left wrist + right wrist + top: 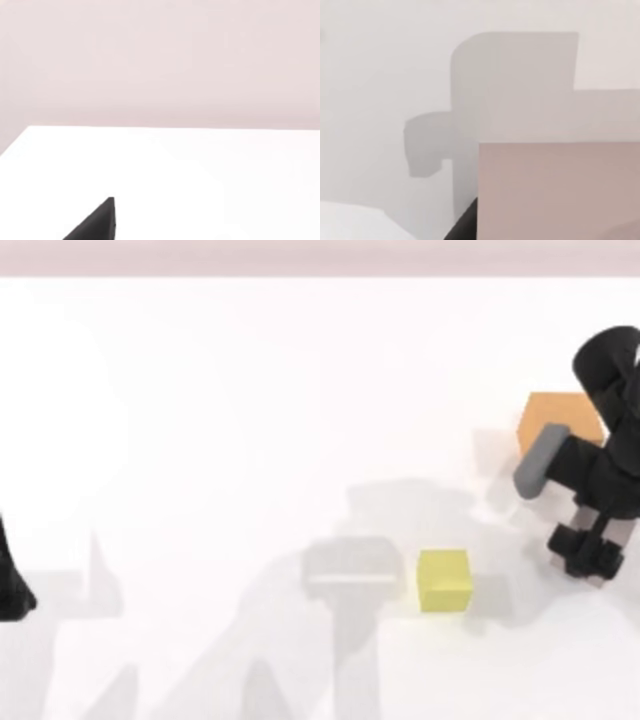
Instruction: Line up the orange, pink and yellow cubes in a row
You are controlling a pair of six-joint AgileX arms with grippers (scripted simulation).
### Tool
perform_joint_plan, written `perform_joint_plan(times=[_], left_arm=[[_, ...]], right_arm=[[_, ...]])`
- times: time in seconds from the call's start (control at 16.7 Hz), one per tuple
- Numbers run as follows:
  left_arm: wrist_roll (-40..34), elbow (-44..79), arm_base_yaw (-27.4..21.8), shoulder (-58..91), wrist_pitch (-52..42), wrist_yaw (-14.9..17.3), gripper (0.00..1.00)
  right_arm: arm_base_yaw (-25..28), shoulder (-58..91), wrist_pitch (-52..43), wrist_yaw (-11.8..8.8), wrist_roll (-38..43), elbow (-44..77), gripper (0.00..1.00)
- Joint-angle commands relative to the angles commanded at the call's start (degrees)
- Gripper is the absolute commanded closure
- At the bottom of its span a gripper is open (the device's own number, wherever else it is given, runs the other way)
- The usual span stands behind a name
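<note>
The pink cube (560, 192) fills the near part of the right wrist view, and a dark finger (466, 224) lies flat against its side. From above, my right gripper (592, 545) stands at the table's right side, shut on the pink cube (622, 531), of which only slivers show around the fingers. Just behind it the orange cube (558, 418) is partly covered by the right arm. To the gripper's left, nearer the front, the yellow cube (444, 580) sits alone on the table. My left arm (12, 592) is parked at the left edge; one finger (100, 222) shows, well off to the side.
The white table (250, 420) ends at a back edge along the top of the view. Soft arm shadows fall across the front middle. The left wrist view holds only bare table (200, 165), a pale wall and a dark finger tip.
</note>
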Motion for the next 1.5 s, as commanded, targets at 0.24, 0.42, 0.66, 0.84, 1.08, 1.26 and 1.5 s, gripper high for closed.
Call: perform_joint_plan(times=[0.24, 0.42, 0.66, 0.84, 1.08, 1.26, 1.5], left_arm=[[0.0, 0.0, 0.0, 0.0, 0.0, 0.0, 0.0], [0.0, 0.0, 0.0, 0.0, 0.0, 0.0, 0.0], [0.0, 0.0, 0.0, 0.0, 0.0, 0.0, 0.0], [0.0, 0.0, 0.0, 0.0, 0.0, 0.0, 0.0], [0.0, 0.0, 0.0, 0.0, 0.0, 0.0, 0.0], [0.0, 0.0, 0.0, 0.0, 0.0, 0.0, 0.0], [0.0, 0.0, 0.0, 0.0, 0.0, 0.0, 0.0]], right_arm=[[0.0, 0.0, 0.0, 0.0, 0.0, 0.0, 1.0], [0.02, -1.88, -2.24, -0.51, 0.52, 1.09, 1.0], [0.23, -4.9, -10.6, -0.55, 0.43, 5.82, 1.0], [0.44, -7.22, -15.73, -0.53, 0.37, 8.88, 1.0], [0.2, -7.36, -16.13, -0.55, 0.49, 9.06, 1.0], [2.38, -6.09, -17.07, -0.62, 0.22, 11.19, 1.0], [13.17, -1.36, -20.79, -0.86, -0.58, 19.28, 1.0]])
